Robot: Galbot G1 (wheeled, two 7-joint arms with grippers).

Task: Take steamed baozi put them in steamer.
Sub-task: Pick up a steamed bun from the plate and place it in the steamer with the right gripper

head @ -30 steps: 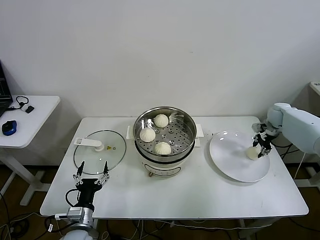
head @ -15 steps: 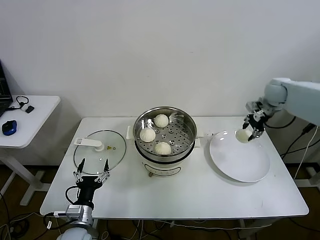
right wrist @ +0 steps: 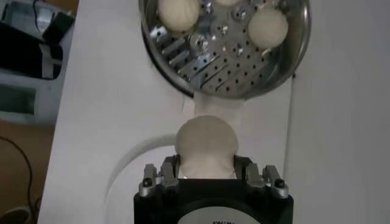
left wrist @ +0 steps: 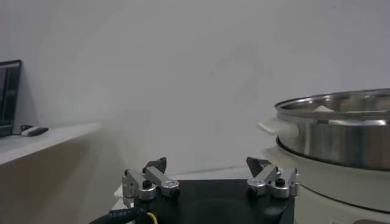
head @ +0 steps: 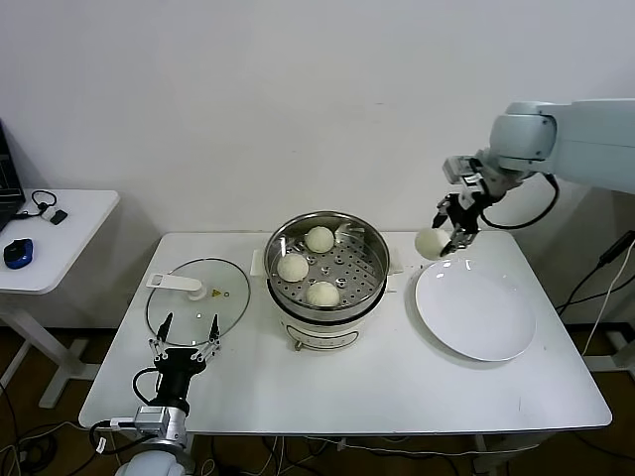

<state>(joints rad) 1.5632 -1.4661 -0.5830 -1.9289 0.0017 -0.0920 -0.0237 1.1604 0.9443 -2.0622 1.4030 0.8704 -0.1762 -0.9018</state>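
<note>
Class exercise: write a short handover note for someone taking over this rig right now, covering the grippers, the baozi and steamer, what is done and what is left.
Right gripper: shut on the fourth baozi, held in the air between the plate and the steamer.
Left gripper: open, parked at the table's near edge by the glass lid.
Done: three baozi lie in the steamer.
Left: carry this one over the steamer and release it.
</note>
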